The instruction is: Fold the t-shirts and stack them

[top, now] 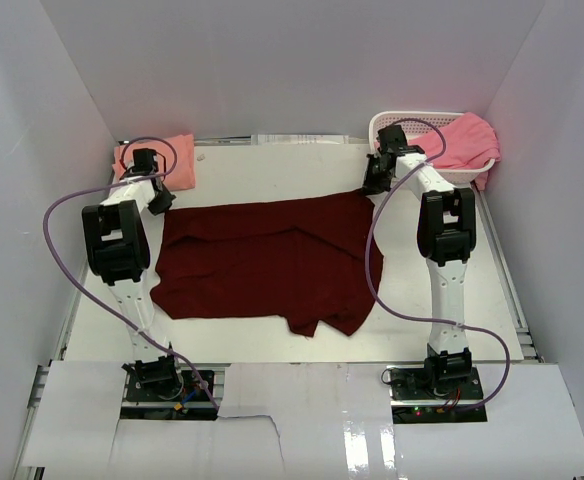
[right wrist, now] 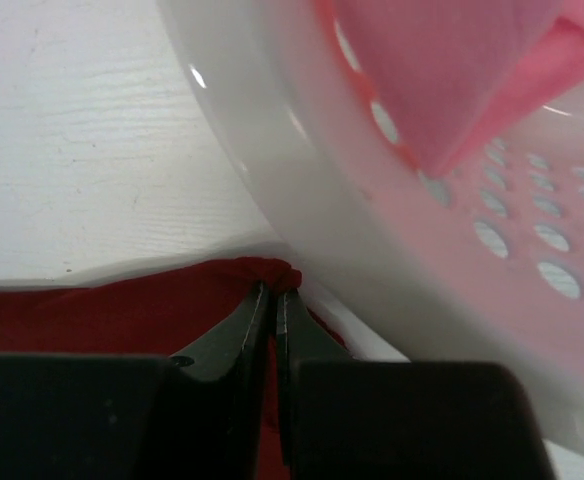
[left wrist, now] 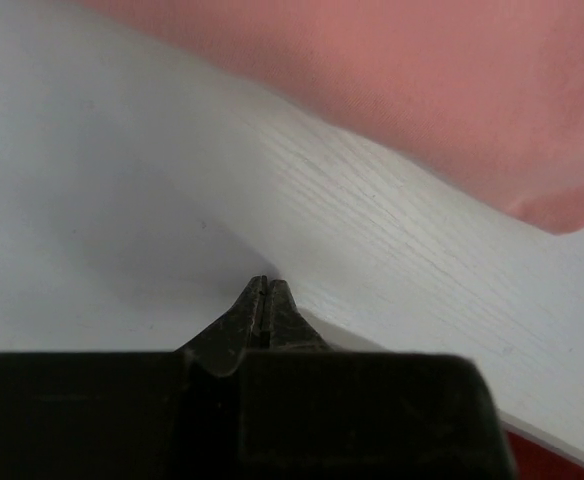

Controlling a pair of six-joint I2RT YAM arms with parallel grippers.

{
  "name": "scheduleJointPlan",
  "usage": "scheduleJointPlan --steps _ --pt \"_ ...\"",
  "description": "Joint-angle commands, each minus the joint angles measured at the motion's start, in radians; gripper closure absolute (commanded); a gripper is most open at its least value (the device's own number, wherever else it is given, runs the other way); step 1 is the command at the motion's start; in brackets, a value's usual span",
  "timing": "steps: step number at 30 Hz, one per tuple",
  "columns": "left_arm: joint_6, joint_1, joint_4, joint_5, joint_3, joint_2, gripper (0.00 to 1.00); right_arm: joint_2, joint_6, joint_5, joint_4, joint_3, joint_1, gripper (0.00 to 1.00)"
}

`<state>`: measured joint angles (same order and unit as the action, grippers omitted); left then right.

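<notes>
The dark maroon t-shirt (top: 267, 262) lies spread flat mid-table. My right gripper (top: 375, 182) is at its far right corner, next to the basket. In the right wrist view the right gripper (right wrist: 275, 292) is shut on a bunched bit of maroon cloth (right wrist: 122, 315). My left gripper (top: 159, 200) is by the shirt's far left corner. In the left wrist view the left gripper (left wrist: 269, 285) is shut with no cloth between the fingers, and only a sliver of maroon (left wrist: 562, 462) shows. The salmon-peach shirt (top: 160, 160) lies folded at the far left (left wrist: 452, 80). The brighter pink shirt (top: 462, 140) lies in the basket.
The white lattice basket (top: 387, 122) stands at the far right corner, its wall (right wrist: 302, 130) right next to my right fingers. White walls close the table on three sides. Purple cables loop off both arms.
</notes>
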<state>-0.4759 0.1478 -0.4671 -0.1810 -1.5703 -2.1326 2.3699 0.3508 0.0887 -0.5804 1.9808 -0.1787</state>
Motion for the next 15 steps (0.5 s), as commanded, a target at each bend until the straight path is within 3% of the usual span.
scheduleJointPlan --steps 1,8,14,15 --pt "-0.024 0.007 0.005 -0.001 -0.036 0.002 0.99 0.048 -0.013 0.011 0.005 0.052 0.019 0.92" --pt "-0.043 0.007 0.004 -0.063 -0.043 0.074 0.45 0.034 -0.012 0.039 0.036 0.059 0.019 0.92" --pt "-0.049 0.007 0.021 -0.121 0.016 0.250 0.39 0.020 -0.010 0.049 0.044 0.064 0.019 0.92" --pt "-0.041 0.007 0.027 -0.123 0.027 0.299 0.39 0.017 -0.012 0.054 0.044 0.064 0.019 0.87"
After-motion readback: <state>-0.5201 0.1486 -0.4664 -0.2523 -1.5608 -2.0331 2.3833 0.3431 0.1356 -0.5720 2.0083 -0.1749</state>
